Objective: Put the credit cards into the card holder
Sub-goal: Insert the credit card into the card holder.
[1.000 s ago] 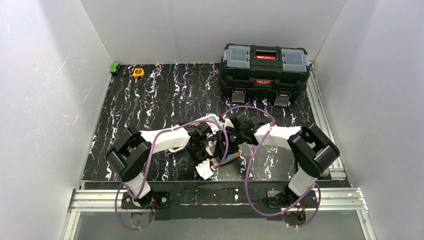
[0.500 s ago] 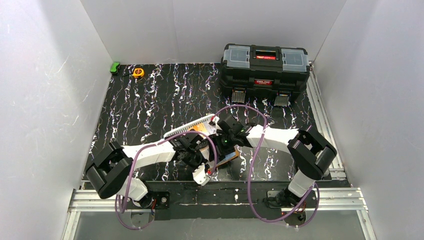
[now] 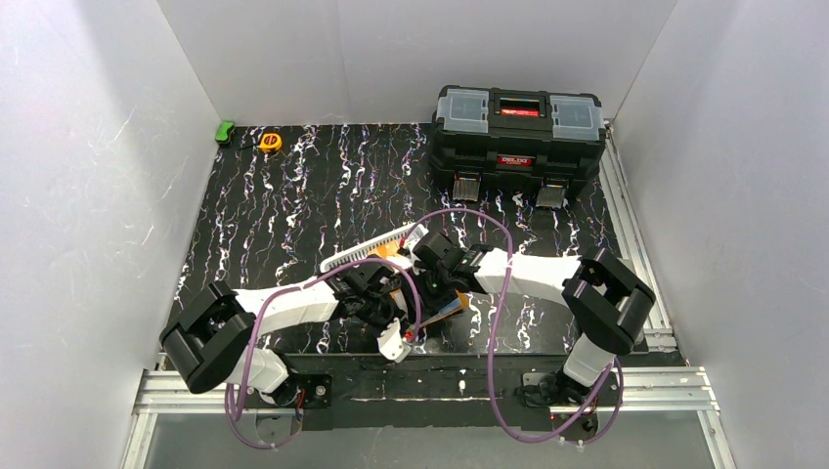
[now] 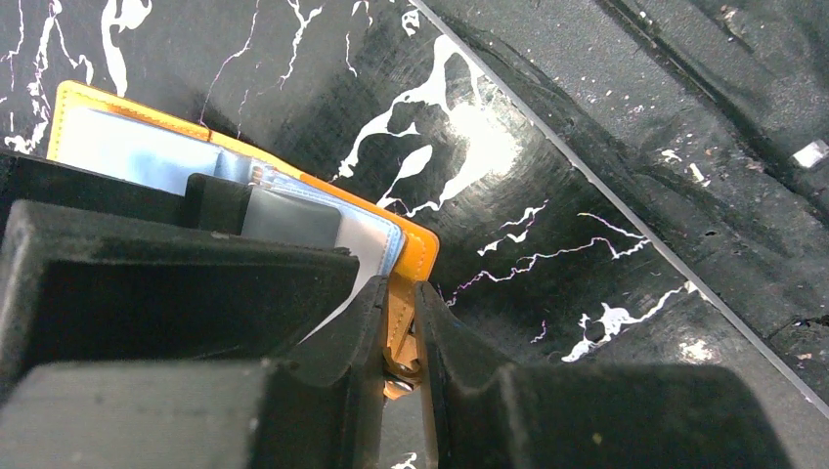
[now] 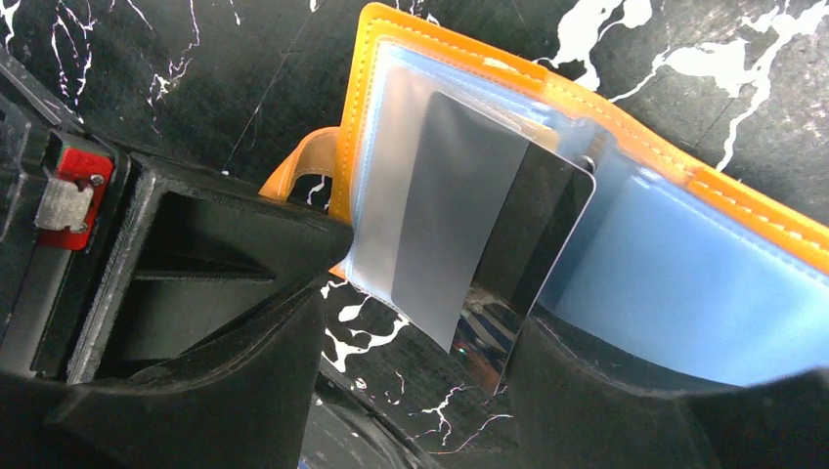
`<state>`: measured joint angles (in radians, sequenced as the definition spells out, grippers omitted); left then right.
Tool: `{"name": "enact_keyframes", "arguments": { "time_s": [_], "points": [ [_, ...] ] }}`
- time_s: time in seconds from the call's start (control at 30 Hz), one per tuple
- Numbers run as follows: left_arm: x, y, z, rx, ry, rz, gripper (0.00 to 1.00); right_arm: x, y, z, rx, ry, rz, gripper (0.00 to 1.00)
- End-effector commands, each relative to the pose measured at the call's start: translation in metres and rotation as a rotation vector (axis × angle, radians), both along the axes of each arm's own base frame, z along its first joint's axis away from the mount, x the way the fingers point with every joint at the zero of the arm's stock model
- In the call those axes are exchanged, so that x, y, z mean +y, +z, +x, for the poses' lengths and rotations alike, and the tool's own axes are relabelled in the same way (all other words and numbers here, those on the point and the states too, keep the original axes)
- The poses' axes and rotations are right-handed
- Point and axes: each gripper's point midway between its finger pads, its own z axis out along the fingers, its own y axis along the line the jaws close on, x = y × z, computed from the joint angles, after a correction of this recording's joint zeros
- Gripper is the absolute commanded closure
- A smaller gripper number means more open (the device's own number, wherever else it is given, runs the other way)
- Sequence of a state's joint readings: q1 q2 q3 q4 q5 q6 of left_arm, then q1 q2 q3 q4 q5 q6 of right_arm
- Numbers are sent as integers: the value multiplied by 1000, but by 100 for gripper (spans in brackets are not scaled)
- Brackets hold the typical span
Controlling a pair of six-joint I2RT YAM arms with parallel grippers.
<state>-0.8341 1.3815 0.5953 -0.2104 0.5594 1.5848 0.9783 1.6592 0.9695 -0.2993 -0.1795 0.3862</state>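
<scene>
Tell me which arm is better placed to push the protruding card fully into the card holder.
Probably the right: the right gripper is open on either side of the card that sticks out of the card holder. The left gripper is shut on the holder's orange edge, so it is busy.

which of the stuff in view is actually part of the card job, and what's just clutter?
Job: card holder; silvery card half in its pocket; left gripper clamping the holder's edge.

Clutter: black toolbox; yellow tape measure; small green object; white slotted basket (something orange by it, maybe a card, unclear).
</scene>
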Motion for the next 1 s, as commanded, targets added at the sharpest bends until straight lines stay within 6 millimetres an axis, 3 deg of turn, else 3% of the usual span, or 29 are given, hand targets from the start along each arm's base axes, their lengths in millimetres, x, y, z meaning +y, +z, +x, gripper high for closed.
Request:
{"name": "enact_keyframes", "arguments": {
  "time_s": [0.0,0.13,0.33,0.67,0.97],
  "points": [
    [16,-13,5,-23,38,53,100,18,20,-19,1,122,79,29],
    [17,-12,4,-21,32,48,100,14,19,-16,-19,111,59,28],
    [22,-9,-3,-7,16,52,100,-1,34,12,-107,25,29,27],
    [26,-10,-8,6,-18,72,100,-7,63,22,43,-36,248,36],
    [28,-12,-10,8,-40,84,100,-6,42,34,69,-81,210,52]
  ]
}}
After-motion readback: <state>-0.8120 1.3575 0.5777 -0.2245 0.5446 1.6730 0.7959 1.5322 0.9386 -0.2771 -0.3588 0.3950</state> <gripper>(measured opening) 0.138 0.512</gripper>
